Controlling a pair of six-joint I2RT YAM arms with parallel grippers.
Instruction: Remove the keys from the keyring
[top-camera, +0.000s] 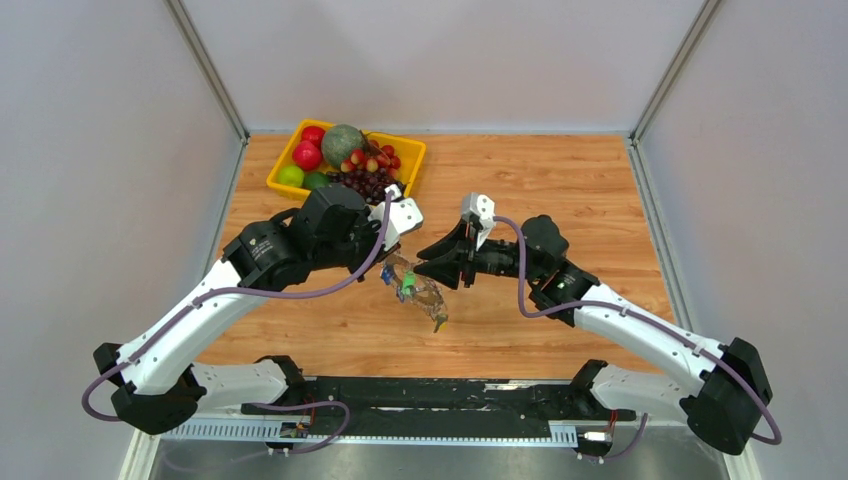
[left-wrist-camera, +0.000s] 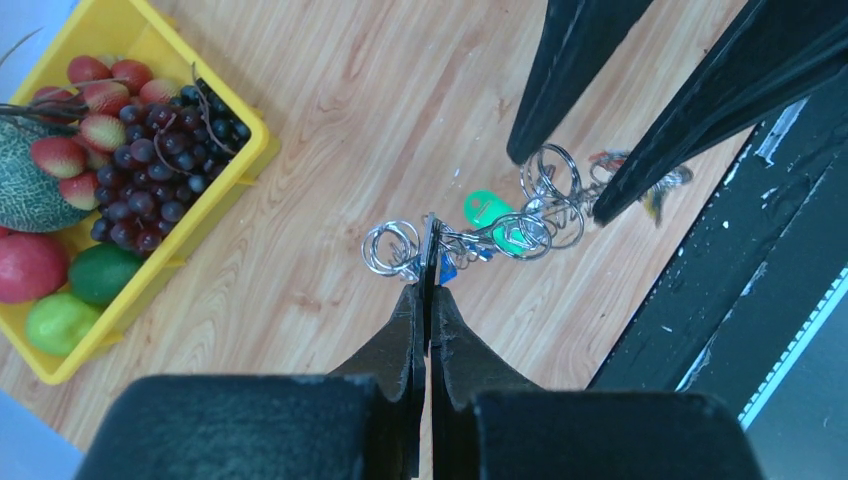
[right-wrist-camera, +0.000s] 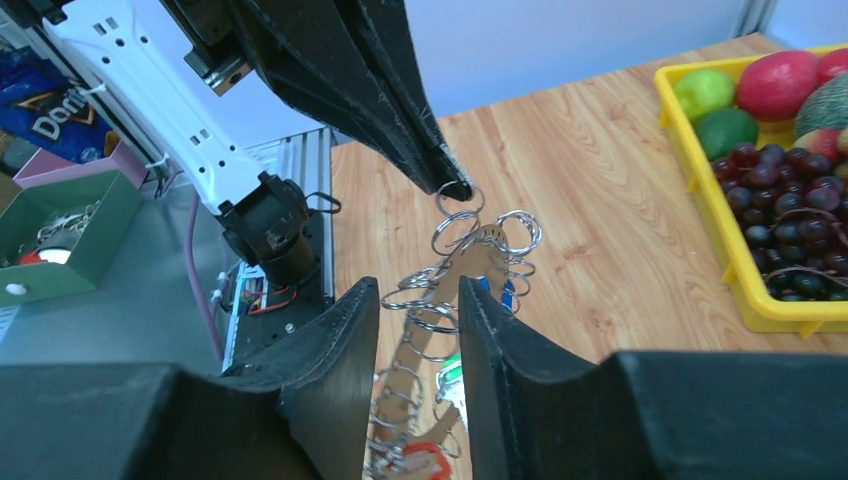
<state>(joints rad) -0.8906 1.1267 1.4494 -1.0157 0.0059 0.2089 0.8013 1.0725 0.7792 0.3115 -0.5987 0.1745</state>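
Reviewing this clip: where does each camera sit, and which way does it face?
Top external: above and behind the bases, looking down on the table; both arms show, left gripper and right gripper meeting at the keys.
Left wrist: on the left arm, looking down past its shut fingers, which pinch the keyring, toward the right gripper.
Right wrist: on the right arm, looking between its open fingers at the left gripper's tip.
Shared: all three show the keys and the fruit tray.

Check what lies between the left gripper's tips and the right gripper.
The key bunch on its small silvery rings: the left gripper pinches one end, the other runs between the fingers of the right gripper. Left wrist view.
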